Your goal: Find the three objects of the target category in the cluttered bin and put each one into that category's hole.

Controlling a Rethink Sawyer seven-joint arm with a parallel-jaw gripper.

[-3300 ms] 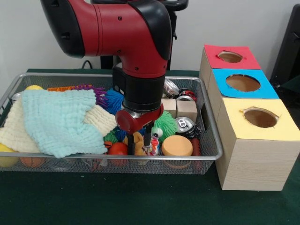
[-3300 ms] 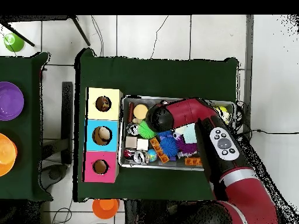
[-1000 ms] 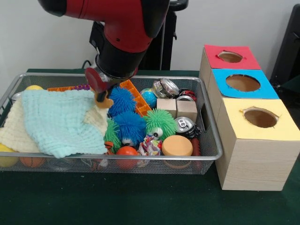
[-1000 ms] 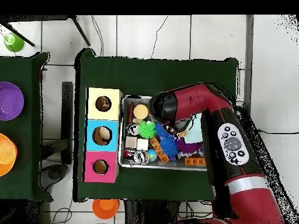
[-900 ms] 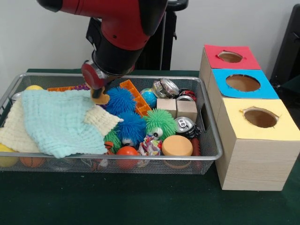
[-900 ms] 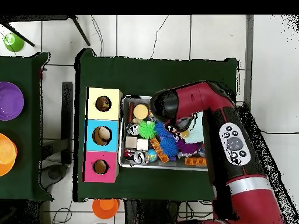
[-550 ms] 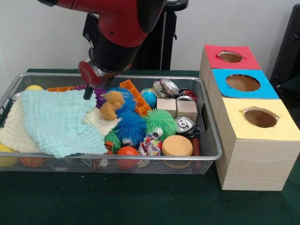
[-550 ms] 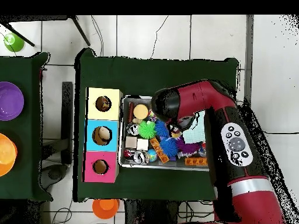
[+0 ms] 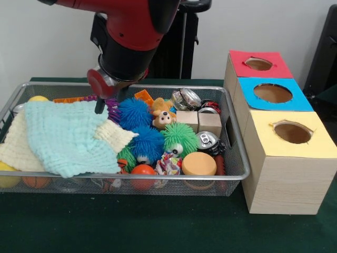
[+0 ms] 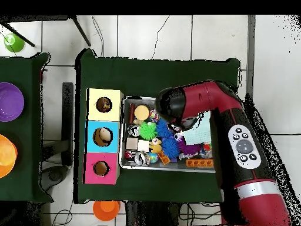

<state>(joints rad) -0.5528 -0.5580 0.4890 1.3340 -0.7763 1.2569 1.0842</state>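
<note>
Searching looks to be the step in hand, since nothing is on its way to a hole: the gripper [image 9: 100, 107] hangs low over the wire bin [image 9: 158, 178], above the part of the bin farthest from the boxes, just over the edge of the pale green cloth [image 9: 63, 134] that covers that end. The claw is wide open, as the front view shows, and no object shows in it. The task does not say which category is wanted, so the target can only be guessed. The likeliest candidates lie loose near the bin's middle: a small tan plush toy [image 9: 161, 114] resting on its back against a blue spiky ball [image 9: 134, 112], with more spiky balls toward the bin's front rim. Just outside the bin's other end stand three boxes, each with an open hole on top: the red-topped box [image 9: 258, 63], the blue-topped box [image 9: 273, 93] and the yellow-topped box [image 9: 291, 132]. In my judgement the next move calls for choosing one loose item at the bin's middle, coming down squarely over it, closing on it firmly and carrying it across the bin's rim to the matching hole; a soft round toy could easily slip.
</note>
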